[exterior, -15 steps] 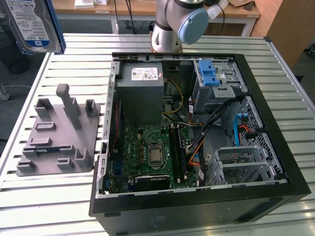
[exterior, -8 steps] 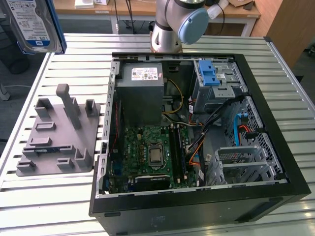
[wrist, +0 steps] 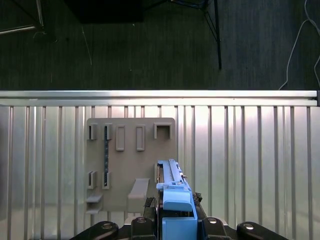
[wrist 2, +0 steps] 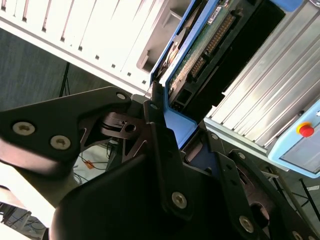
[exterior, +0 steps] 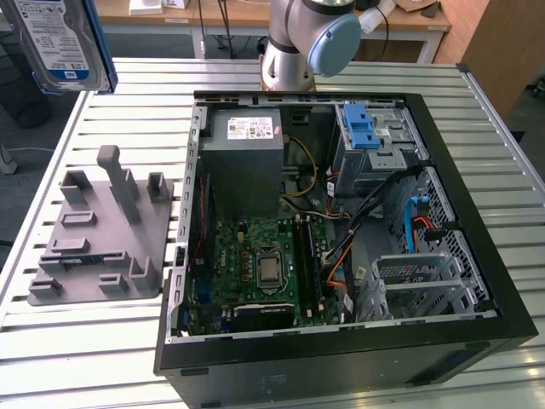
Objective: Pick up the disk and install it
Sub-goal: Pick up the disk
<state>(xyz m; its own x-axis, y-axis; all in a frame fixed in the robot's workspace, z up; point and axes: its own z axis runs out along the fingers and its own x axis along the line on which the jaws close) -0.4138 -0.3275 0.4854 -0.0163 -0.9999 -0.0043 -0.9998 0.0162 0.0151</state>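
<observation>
The slatted table (exterior: 85,358) is carrying the open computer case (exterior: 341,221) and a grey holder (exterior: 94,256). The disk (exterior: 64,43) is hanging high above that holder, well apart from the case, with the gripper (wrist: 172,205) clenching its blue rails. A thin edge grip may be risking a slip or twist.
</observation>
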